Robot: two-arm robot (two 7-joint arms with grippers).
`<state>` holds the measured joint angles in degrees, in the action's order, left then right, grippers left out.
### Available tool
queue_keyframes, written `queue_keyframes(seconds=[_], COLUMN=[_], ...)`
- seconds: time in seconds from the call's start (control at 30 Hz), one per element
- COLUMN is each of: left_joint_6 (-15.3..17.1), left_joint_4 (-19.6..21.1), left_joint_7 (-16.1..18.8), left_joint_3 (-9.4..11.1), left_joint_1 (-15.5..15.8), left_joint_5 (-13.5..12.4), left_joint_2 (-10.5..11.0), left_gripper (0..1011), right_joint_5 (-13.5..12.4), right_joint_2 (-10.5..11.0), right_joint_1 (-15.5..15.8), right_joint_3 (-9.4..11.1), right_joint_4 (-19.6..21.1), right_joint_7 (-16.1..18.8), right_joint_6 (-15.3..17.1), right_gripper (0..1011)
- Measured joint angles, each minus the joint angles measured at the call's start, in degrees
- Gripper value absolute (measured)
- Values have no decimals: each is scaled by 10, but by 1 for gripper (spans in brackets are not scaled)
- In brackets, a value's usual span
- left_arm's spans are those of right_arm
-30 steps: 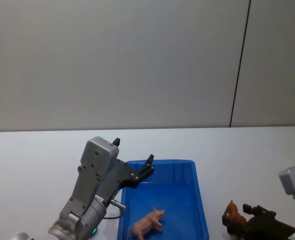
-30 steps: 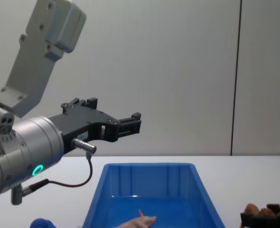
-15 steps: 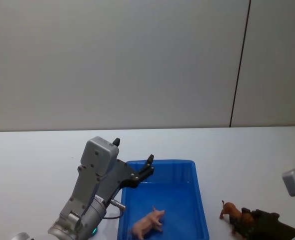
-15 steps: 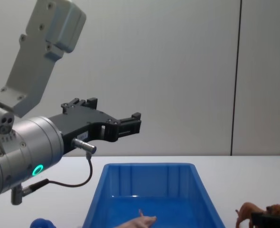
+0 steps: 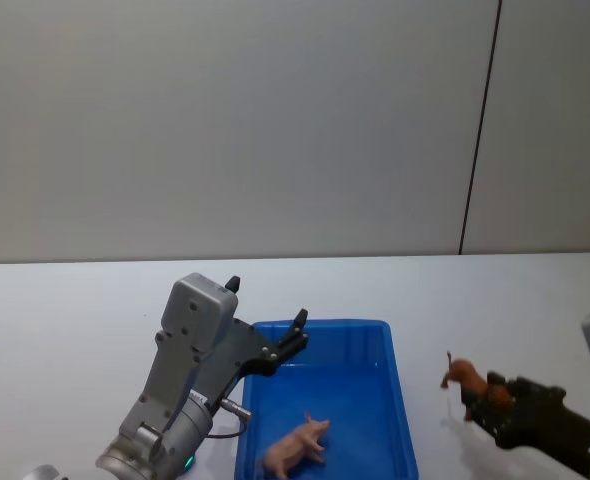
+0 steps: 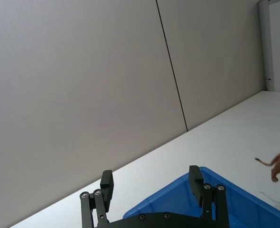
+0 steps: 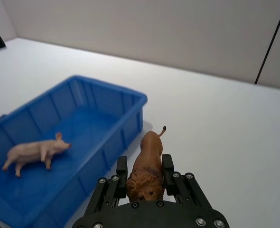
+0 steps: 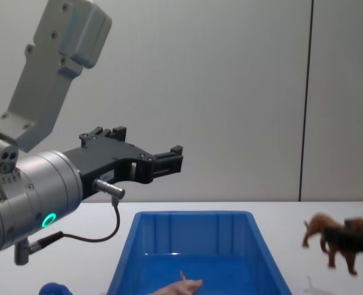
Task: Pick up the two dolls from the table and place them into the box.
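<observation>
- Two dolls in view: the pink doll (image 5: 297,447) lies on the floor of the box (image 5: 320,324), at its near end, touching no gripper.
- Right gripper (image 7: 144,165) is level with the box's near end, just beyond the right wall, with both fingers clamped on the brown doll (image 5: 462,376) at the shoulders.
- Brown doll hangs clear of the table (image 5: 75,310), its shadow below it. The maned head faces the wrist and the tail points away. It is outside the box, near the right wall.
- Left gripper (image 6: 151,178) hovers above the box's far left corner, fingers spread wide with nothing between them.
- Box sits on the white table, long side running away from the robot.
- Grey wall (image 5: 275,120) lies beyond the table's far edge, with one dark vertical seam (image 5: 480,130) right of centre.
</observation>
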<state>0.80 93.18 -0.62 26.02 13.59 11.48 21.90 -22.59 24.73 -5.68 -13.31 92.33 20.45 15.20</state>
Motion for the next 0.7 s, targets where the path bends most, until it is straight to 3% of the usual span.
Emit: queue_keyframes(seconds=[0.37, 0.7], left_joint_6=[0, 0], left_joint_4=[0, 0], left_joint_7=[0, 0], left_joint_3=[0, 0], left_joint_1=[0, 0], left_joint_5=[0, 0], left_joint_2=[0, 0], left_gripper=[1001, 1001], right_joint_5=[6, 7], right_joint_2=[-10, -34], right_joint_1=[-22, -48], right_joint_3=[-2, -18], right_joint_4=[33, 42], right_joint_7=[14, 43], right_joint_6=[-29, -8], right_gripper=[420, 420])
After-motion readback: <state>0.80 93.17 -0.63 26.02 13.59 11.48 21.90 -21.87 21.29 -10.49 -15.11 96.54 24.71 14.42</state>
